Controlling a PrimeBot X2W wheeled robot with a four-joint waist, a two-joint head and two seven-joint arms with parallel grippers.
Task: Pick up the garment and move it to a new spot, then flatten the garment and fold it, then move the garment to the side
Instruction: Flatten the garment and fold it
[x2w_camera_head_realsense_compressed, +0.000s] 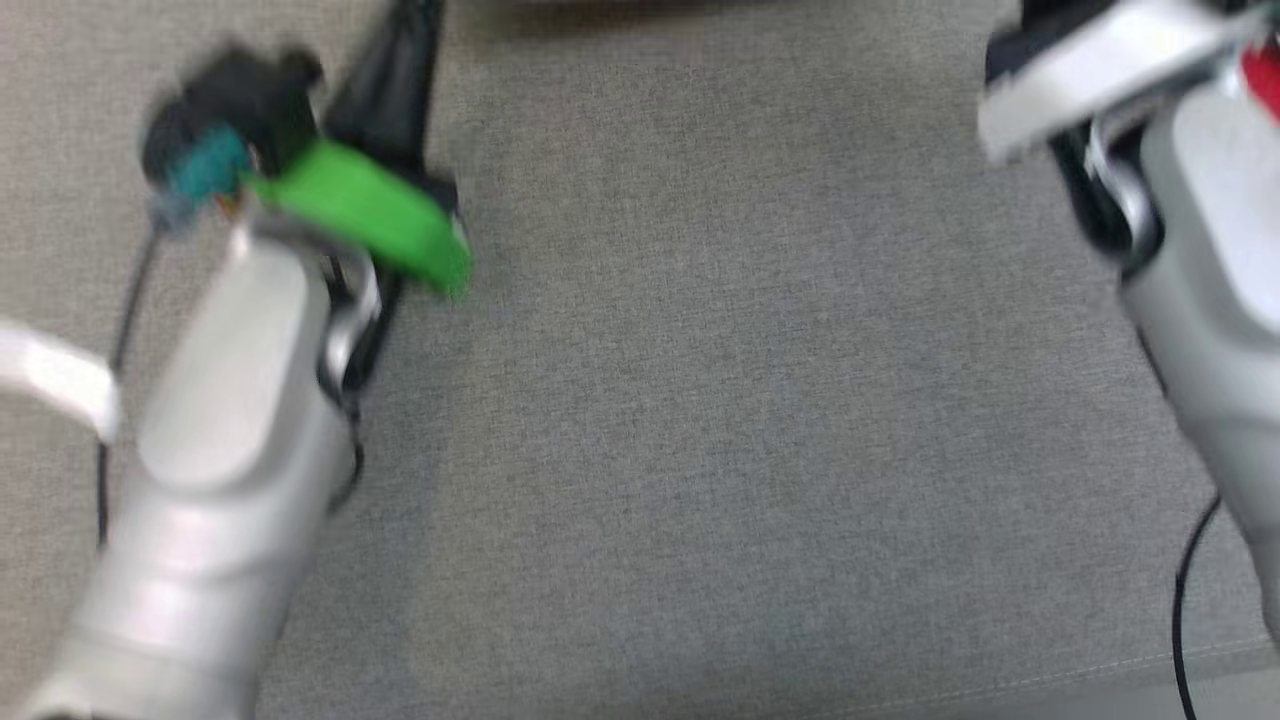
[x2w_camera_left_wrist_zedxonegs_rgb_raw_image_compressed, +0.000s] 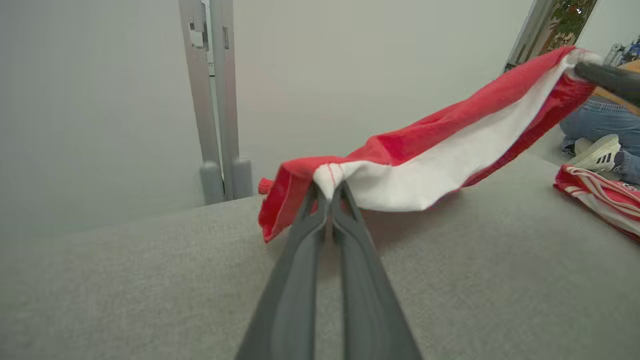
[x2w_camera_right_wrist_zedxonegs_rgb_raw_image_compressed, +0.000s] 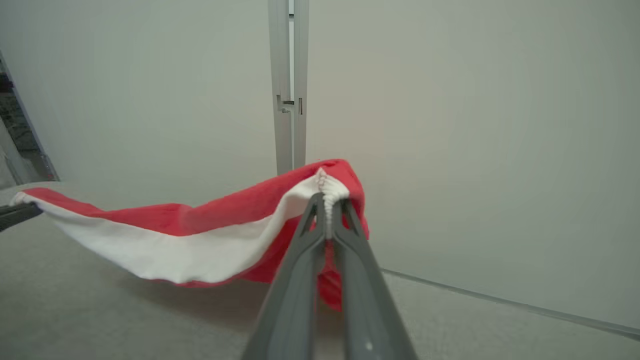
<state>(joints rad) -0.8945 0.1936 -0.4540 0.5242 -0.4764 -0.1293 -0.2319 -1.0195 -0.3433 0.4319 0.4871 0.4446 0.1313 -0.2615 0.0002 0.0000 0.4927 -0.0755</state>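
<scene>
The garment (x2w_camera_left_wrist_zedxonegs_rgb_raw_image_compressed: 430, 165) is red with a broad white band. It hangs stretched in the air between both grippers, sagging in the middle just above the grey fabric surface (x2w_camera_left_wrist_zedxonegs_rgb_raw_image_compressed: 150, 280). My left gripper (x2w_camera_left_wrist_zedxonegs_rgb_raw_image_compressed: 330, 192) is shut on one white edge of it. My right gripper (x2w_camera_right_wrist_zedxonegs_rgb_raw_image_compressed: 327, 202) is shut on the opposite end, where the garment (x2w_camera_right_wrist_zedxonegs_rgb_raw_image_compressed: 200, 235) bunches at the tips. In the left wrist view the right gripper (x2w_camera_left_wrist_zedxonegs_rgb_raw_image_compressed: 605, 77) pinches the far corner. The blurred head view has my left forearm (x2w_camera_head_realsense_compressed: 230, 400) at the left and my right forearm (x2w_camera_head_realsense_compressed: 1210, 260) at the right edge.
A second red and white striped cloth (x2w_camera_left_wrist_zedxonegs_rgb_raw_image_compressed: 600, 197) lies on the surface at the right. Beyond it are a person's white shoe (x2w_camera_left_wrist_zedxonegs_rgb_raw_image_compressed: 597, 152) and jeans. A grey metal post (x2w_camera_left_wrist_zedxonegs_rgb_raw_image_compressed: 215, 100) stands against the pale wall behind. A black cable (x2w_camera_head_realsense_compressed: 1185, 600) runs by the right arm.
</scene>
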